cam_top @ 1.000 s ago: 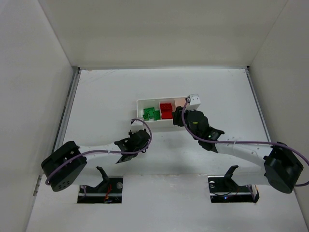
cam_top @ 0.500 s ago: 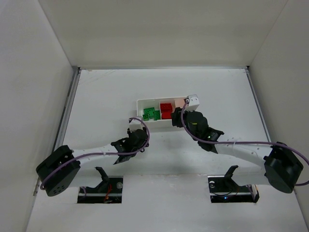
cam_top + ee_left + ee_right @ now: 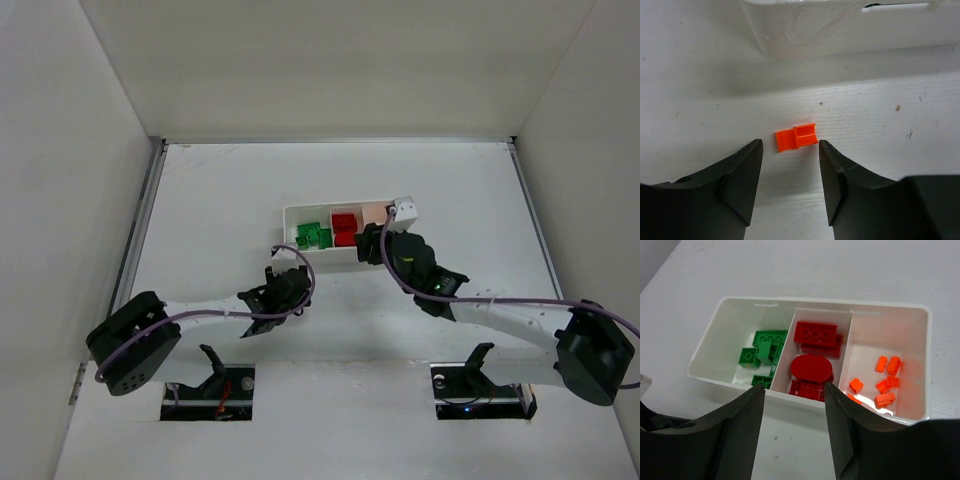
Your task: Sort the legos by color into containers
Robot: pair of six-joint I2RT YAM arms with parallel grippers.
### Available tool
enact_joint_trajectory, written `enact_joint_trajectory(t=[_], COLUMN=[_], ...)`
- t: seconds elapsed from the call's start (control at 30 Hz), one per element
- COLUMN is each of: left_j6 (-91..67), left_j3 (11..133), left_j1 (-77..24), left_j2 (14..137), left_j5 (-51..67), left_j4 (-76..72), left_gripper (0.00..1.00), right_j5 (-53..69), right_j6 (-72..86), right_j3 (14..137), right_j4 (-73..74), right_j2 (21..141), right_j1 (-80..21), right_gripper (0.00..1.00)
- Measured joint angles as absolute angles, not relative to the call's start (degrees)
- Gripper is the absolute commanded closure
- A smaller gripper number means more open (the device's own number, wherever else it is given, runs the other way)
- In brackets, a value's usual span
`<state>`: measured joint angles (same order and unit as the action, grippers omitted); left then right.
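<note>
Left gripper (image 3: 790, 155): fingers released and spread, grasping nothing; they hang low over the table (image 3: 900, 100), with one stray orange brick (image 3: 796, 137) lying between the tips and touching neither.
Left-side risk: the brick sits at the very ends of the fingers and a little skewed to them. A close from here may catch only a corner and flick it away, or take a shallow pinch that slips on the lift.
Carry risk: its colour belongs in the tray's right compartment, the end where the right arm hovers. The two arms could meet there, or a hurried drop could land it among the red.
Right gripper (image 3: 793, 395): fingers apart and empty, poised above the near wall of the tray (image 3: 820, 304).
Right-side risk: a descent from here would strike the wall or the red pile and shove the light tray.
Stray brick, look: tiny, bright orange, flat on the table just short of the tray's near wall.
Left compartment: green bricks (image 3: 769, 342), square and oblong, loosely heaped.
Middle compartment: red bricks (image 3: 815, 333), the largest pieces, plus one oval red piece (image 3: 811, 367).
Right compartment: orange bits (image 3: 887, 385), far smaller and scattered, with bare floor left over.
</note>
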<state>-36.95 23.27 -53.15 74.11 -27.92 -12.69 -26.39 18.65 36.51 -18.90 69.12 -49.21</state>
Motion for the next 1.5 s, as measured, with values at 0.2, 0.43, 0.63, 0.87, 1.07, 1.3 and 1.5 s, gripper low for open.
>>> enact_joint_trajectory(t=[0.2, 0.43, 0.63, 0.87, 1.07, 1.3, 1.5], left_j6=[-37.3, -37.8, -38.7, -40.8, -43.5, -46.4, -47.4], left_j3=[24.5, 26.3, 27.5, 29.3, 30.9, 31.1, 31.0], left_j1=[-53.7, -54.9, -55.5, -57.0, -59.1, -60.2, -61.2], left_j2=[75.9, 78.4, 80.2, 83.0, 85.5, 86.3, 84.3], left_j5=[-28.6, -30.7, -33.6, -37.5, -42.1, -44.6, -43.6], left_j4=[-13.1, -12.6, -11.8, -10.7, -8.8, -8.0, -5.1], left_gripper=[0.55, 0.57, 0.59, 0.62, 0.65, 0.74, 0.75], right_j5=[-26.6, -26.6, -26.7, -27.0, -27.0, -26.1, -25.0], right_j6=[19.3, 19.3, 19.6, 20.4, 21.7, 23.1, 24.0], right_j3=[36.5, 36.4, 34.5, 32.9, 31.1, 30.0, 29.9], right_j4=[-19.0, -19.1, -19.7, -20.0, -20.0, -19.7, -19.7], right_j2=[68.5, 68.5, 65.2, 58.2, 52.0, 46.9, 46.7], right_j1=[-49.7, -50.3, -50.3, -50.3, -50.3, -48.9, -48.3], right_gripper=[0.43, 0.43, 0.43, 0.39, 0.35, 0.35, 0.35])
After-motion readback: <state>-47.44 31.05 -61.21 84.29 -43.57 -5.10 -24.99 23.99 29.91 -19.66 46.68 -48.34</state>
